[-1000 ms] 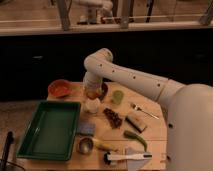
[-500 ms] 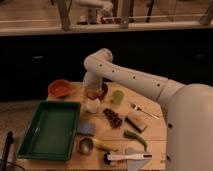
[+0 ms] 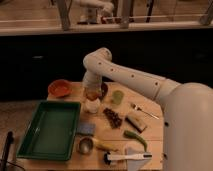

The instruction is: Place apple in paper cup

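The arm point(image 3: 131, 76) is built of smooth, rounded white casings, with a row of small dark dots along the forearm, widening into a bulky white body shell point(image 3: 187, 125). Its tool point(image 3: 93, 94) hangs at the arm's lower end, above the wooden surface point(image 3: 75, 95).

Over the final second, hardly anything changed at mid-frame: the gripper point(image 3: 92, 96), with the apple point(image 3: 92, 93) at its tip just above the paper cup point(image 3: 91, 106), only opened partway, and no object around it shifted
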You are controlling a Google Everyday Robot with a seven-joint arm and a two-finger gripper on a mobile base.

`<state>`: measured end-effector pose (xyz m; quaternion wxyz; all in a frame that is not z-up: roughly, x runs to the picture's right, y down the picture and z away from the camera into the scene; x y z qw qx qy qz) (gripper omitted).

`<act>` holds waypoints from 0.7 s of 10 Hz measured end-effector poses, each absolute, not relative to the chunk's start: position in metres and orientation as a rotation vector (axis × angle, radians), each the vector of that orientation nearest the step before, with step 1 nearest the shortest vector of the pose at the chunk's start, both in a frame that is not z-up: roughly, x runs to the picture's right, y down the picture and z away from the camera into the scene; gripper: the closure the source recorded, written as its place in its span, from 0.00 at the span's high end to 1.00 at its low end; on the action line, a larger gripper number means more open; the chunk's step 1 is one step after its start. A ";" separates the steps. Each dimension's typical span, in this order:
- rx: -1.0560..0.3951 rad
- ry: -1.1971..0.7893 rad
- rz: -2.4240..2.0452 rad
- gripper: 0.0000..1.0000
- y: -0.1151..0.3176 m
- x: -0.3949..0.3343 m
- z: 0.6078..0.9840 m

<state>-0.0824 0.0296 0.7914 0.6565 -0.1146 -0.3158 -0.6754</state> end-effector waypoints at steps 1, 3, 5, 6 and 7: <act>-0.263 -0.722 -1.533 0.59 0.031 -0.084 0.791; -0.260 -0.722 -1.529 0.78 0.034 -0.082 0.790; -0.259 -0.722 -1.526 0.80 0.036 -0.081 0.789; -0.258 -0.722 -1.525 0.80 0.036 -0.081 0.789; -0.259 -0.722 -1.522 0.80 0.036 -0.080 0.789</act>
